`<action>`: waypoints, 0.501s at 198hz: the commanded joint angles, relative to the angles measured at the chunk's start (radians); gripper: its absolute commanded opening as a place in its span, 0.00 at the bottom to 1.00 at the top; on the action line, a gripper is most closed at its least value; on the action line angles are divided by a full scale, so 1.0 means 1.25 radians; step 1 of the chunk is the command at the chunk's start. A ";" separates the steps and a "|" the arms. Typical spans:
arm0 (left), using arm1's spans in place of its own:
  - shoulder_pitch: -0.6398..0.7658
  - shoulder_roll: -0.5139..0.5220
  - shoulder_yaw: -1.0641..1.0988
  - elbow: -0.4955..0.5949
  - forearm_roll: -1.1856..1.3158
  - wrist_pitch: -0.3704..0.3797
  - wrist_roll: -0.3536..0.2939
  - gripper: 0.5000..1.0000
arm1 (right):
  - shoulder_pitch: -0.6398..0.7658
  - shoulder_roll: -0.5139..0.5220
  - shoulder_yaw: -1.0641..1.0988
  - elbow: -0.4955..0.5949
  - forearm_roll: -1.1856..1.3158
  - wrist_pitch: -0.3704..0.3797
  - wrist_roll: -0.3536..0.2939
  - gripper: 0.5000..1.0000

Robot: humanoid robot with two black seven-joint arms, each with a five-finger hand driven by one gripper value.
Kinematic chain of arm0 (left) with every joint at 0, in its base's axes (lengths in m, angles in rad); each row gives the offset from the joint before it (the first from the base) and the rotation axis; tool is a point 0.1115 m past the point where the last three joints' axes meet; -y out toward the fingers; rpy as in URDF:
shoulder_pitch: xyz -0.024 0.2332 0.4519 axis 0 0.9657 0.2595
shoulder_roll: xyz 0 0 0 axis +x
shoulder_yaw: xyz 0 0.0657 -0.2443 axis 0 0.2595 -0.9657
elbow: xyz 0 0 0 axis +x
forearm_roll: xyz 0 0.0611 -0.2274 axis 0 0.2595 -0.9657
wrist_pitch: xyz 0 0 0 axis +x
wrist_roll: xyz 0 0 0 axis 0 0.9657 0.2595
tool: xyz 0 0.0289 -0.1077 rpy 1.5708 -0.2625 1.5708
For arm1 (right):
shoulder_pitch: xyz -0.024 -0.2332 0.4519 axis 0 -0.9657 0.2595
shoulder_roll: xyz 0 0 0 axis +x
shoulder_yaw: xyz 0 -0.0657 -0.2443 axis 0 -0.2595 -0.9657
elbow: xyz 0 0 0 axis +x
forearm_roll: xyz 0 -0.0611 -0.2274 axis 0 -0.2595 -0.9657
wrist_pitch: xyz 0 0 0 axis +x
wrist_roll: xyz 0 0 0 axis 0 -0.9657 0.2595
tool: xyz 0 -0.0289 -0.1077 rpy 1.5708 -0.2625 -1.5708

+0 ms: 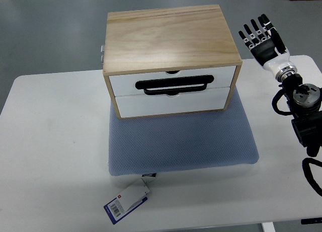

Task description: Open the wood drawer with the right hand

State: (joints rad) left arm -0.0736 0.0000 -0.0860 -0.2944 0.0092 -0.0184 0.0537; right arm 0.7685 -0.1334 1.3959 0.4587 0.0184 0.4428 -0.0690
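the right hand (261, 38) hovers open-fingered at the table's (50, 141) right edge, beside the wood drawer (171, 86); it must reach the black handle (173, 85) next.

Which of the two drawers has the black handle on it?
The upper drawer: the black handle is on its front. The lower drawer has only a small notch at its top.

pale wood drawer box (171, 38) (matt), textured cloth mat (183, 141)
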 commanded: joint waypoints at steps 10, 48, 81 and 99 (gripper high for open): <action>0.000 0.000 0.000 0.002 0.000 0.000 0.000 1.00 | -0.001 0.000 0.000 -0.001 0.000 0.000 0.000 0.89; 0.000 0.000 -0.002 0.002 -0.002 0.001 0.000 1.00 | 0.002 -0.001 -0.009 0.000 0.000 -0.001 0.000 0.89; 0.000 0.000 -0.001 -0.004 0.000 0.001 0.000 1.00 | 0.059 -0.047 -0.102 0.000 0.000 0.002 -0.001 0.89; 0.000 0.000 0.000 -0.004 0.001 -0.002 0.000 1.00 | 0.103 -0.087 -0.174 0.000 0.000 0.000 -0.001 0.89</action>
State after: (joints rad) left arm -0.0736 0.0000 -0.0879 -0.2977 0.0071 -0.0167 0.0537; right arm 0.8371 -0.1847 1.2827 0.4586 0.0184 0.4430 -0.0701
